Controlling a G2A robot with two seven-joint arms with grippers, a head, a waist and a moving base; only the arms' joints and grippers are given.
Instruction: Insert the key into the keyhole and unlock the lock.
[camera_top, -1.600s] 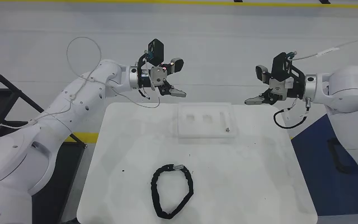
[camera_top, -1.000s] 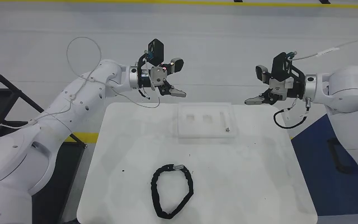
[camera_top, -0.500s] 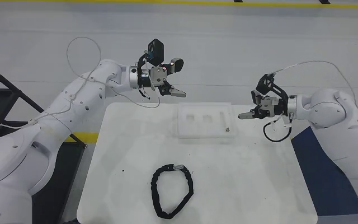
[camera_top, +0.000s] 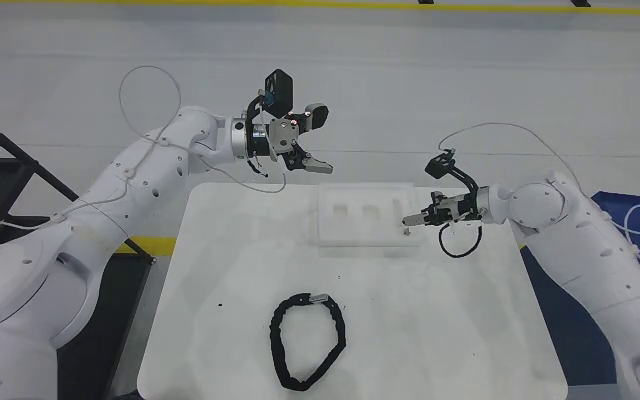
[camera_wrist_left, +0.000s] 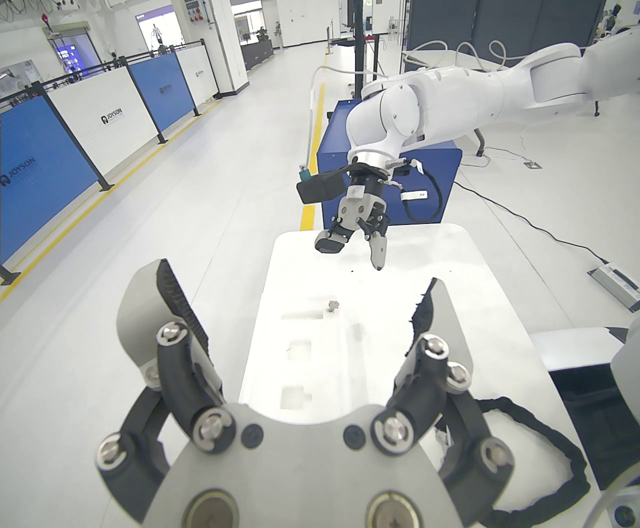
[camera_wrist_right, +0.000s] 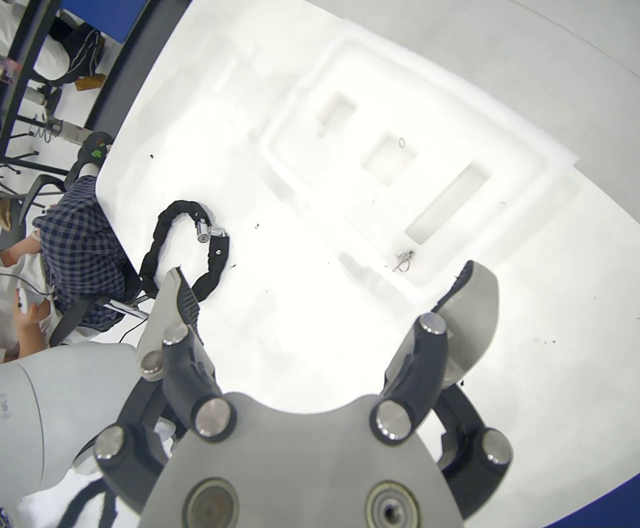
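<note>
The lock (camera_wrist_right: 217, 257) is sheathed in black woven cloth, matt and rough, with polished metal at its ends. The key (camera_wrist_right: 402, 261) is bare metal. The tray (camera_top: 330, 232) looks like matt white foam, the desk (camera_top: 450, 320) smooth white. The left gripper (camera_wrist_left: 295, 300) and right gripper (camera_wrist_right: 320, 272) are made of dull grey metal, faced with black ribbed pads (camera_wrist_left: 175, 295)

Top camera overhead, looking down; wrist cameras near, all sharing tray (camera_top: 350, 236).

A glossy pale floor (camera_wrist_left: 240, 150) carries yellow lines (camera_wrist_left: 307, 220); blue-and-white barrier panels (camera_wrist_left: 45, 150) and a blue cabinet (camera_wrist_left: 332, 150) stand on it.
</note>
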